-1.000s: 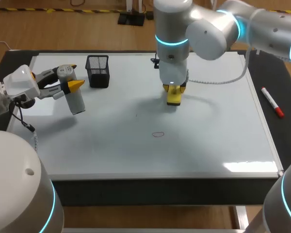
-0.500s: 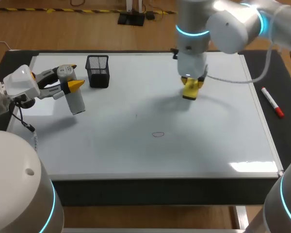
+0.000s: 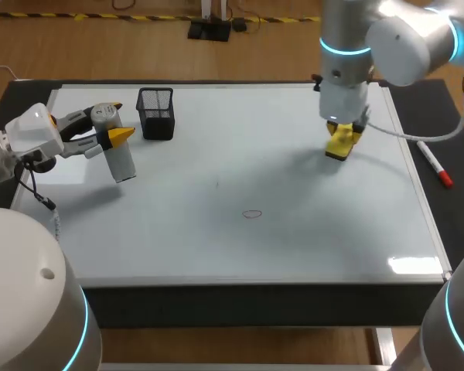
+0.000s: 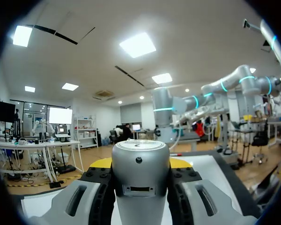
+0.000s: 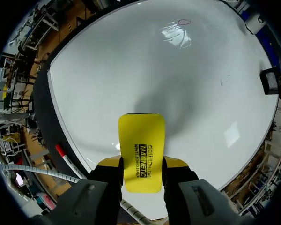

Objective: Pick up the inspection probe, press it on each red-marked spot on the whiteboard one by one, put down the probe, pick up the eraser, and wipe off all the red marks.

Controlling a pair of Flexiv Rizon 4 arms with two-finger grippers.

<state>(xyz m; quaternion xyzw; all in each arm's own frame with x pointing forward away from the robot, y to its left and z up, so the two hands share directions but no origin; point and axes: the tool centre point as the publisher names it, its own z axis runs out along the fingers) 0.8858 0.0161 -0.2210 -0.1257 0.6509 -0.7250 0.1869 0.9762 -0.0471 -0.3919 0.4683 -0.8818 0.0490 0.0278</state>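
The inspection probe [image 3: 118, 157], a silver cylinder, hangs tilted over the whiteboard's [image 3: 309, 239] left end, with my left gripper [image 3: 111, 120] shut on it. In the left wrist view the probe [image 4: 140, 164] fills the gap between the fingers. My right gripper [image 3: 342, 137] is shut on the yellow eraser [image 3: 339, 146] above the board's back right area. From the right wrist the eraser [image 5: 141, 150] sticks out ahead of the right gripper [image 5: 141, 169], over bare board. A thin red oval mark [image 3: 252, 214] sits near the board's middle, also far ahead of the eraser as the red mark [image 5: 183, 22].
A black mesh pen holder [image 3: 155, 113] stands at the back left of the board, close to the probe. A red-capped marker [image 3: 434, 162] lies on the dark table right of the board's edge. A tiny dark stroke [image 3: 217, 184] marks the board's middle.
My right arm has carried the eraser to the right, from the board's back middle to its back right. The left arm and probe have stayed still.
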